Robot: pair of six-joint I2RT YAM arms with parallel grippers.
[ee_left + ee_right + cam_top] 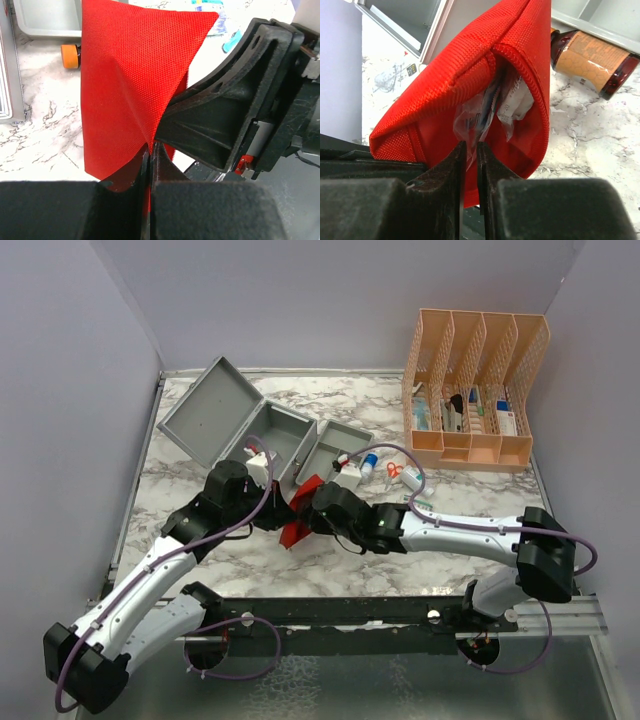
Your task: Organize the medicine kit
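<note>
The medicine kit (272, 432) stands open at the back left of the table, lid (210, 408) tipped back, its grey inner tray (335, 445) lying beside it. Between the two arms a flat red pouch (298, 518) is held up off the table. My left gripper (151, 150) is shut on a pinch of the pouch's red fabric (130, 75). My right gripper (471, 147) sits at the pouch's open mouth (470, 65), its jaws nearly together on the edge of a clear plastic packet (475, 117) that sticks out of the pouch beside a white packet (517, 102).
A peach slotted organizer (475, 390) holding boxes and tubes stands at the back right. A brown bottle (592, 57) lies by the tray. A small blue-capped bottle (370, 462), red scissors (394, 470) and other small items lie right of the tray.
</note>
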